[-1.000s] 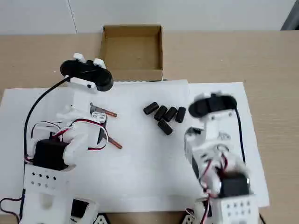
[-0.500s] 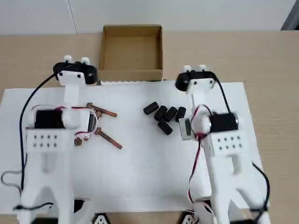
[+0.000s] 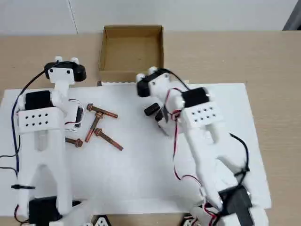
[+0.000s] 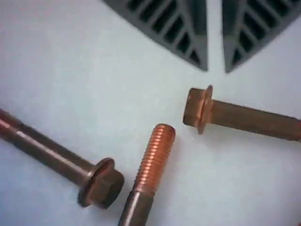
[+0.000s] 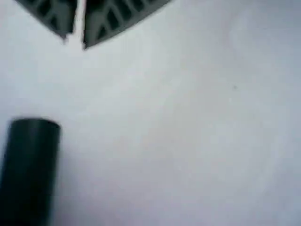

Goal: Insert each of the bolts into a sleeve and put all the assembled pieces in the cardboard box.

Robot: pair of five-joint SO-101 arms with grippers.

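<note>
White sheet (image 3: 141,179); bolts (image 3: 106,113); black sleeves (image 3: 151,109)

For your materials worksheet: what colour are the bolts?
Copper-brown bolts, clearest in the left wrist view.

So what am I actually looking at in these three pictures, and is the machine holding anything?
Two small white robot arms, the left arm and the right arm, sit side by side at a wooden table. The wide picture comes from a fixed camera above. The other two come from cameras on each arm's wrist, looking past its dark hand: the left hand near copper bolts, the right hand near a black sleeve. The bolts and sleeves lie loose on a white sheet; the cardboard box stands at the sheet's far edge. Neither hand holds anything.
</note>
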